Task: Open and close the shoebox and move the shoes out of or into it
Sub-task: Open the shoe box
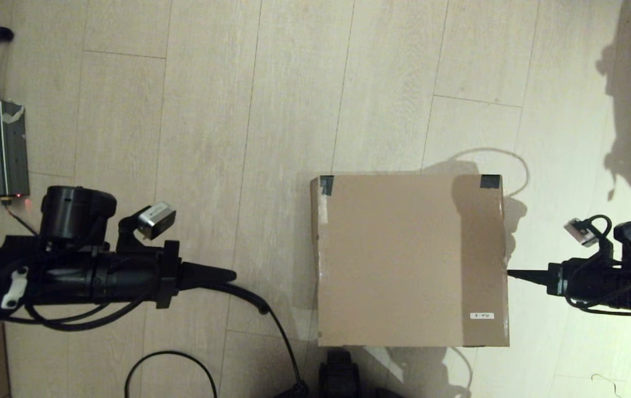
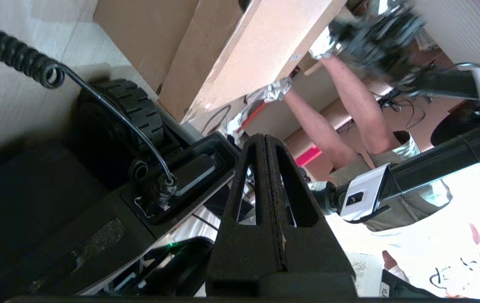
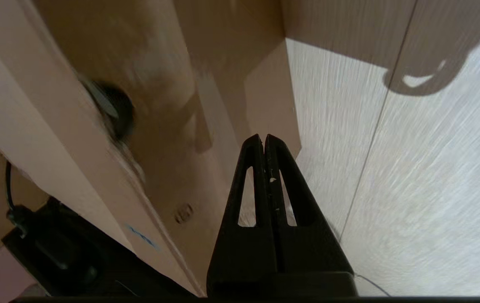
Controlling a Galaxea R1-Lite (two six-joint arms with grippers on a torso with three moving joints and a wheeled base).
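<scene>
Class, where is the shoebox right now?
In the head view, the shoebox sits closed on the floor, right of centre, with the right end effector at its right edge.

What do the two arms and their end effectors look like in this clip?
Both arms are matte black with loose black cables looped alongside. Each carries a small silver camera module near the wrist. The left end effector and the right end effector are alike: two flat black tapering fingers, each with a long triangular cut-out. No sleeves or markings show.
</scene>
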